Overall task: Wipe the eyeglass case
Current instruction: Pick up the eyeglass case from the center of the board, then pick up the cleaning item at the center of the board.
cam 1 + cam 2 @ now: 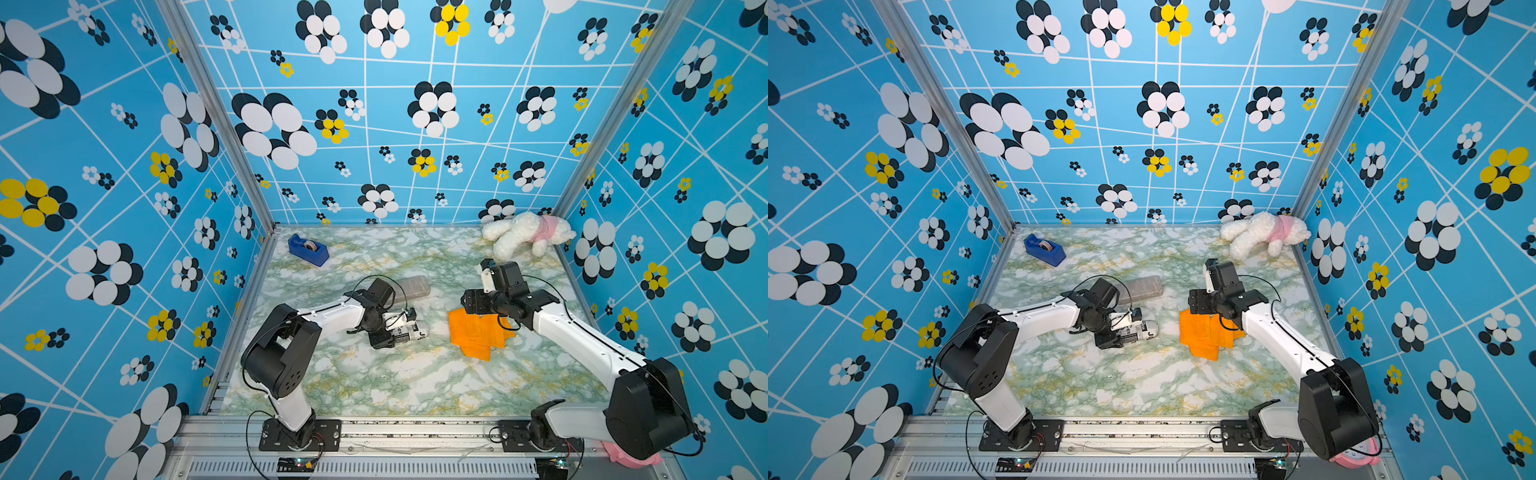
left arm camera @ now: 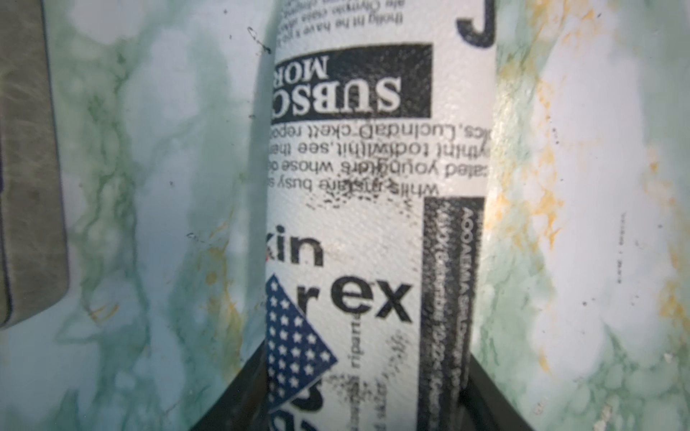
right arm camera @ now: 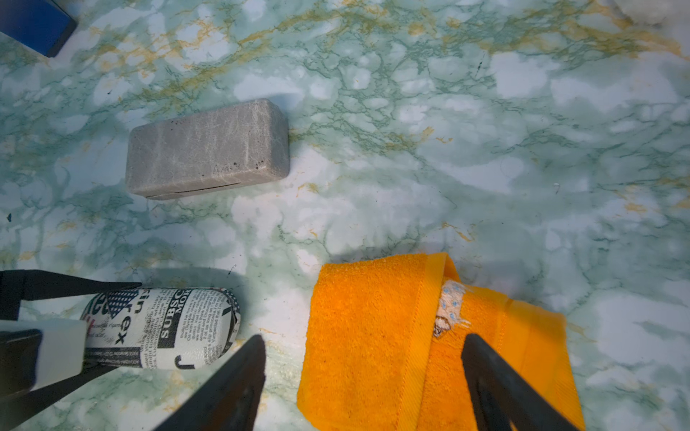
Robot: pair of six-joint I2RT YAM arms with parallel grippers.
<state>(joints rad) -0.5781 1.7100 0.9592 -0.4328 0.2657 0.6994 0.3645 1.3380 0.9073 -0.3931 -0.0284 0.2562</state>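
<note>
The eyeglass case point(image 1: 411, 332) point(image 1: 1145, 331) is a rounded case with black-and-white newspaper print, lying flat on the marble tabletop. My left gripper point(image 1: 399, 330) point(image 2: 367, 410) is shut on its near end, one black finger pressing each long side. The far end of the case point(image 3: 168, 328) sticks out free. An orange folded cloth point(image 1: 478, 336) point(image 1: 1206, 336) point(image 3: 373, 336) lies just right of the case. My right gripper point(image 1: 473, 309) point(image 3: 364, 339) hangs open over the cloth's left part. One of its fingers is over bare table and the other over the cloth.
A grey rectangular box point(image 1: 413, 286) point(image 3: 207, 147) lies just behind the eyeglass case. A blue tape dispenser point(image 1: 308, 248) sits at the back left. A white plush toy point(image 1: 525, 232) lies in the back right corner. Patterned walls close in three sides.
</note>
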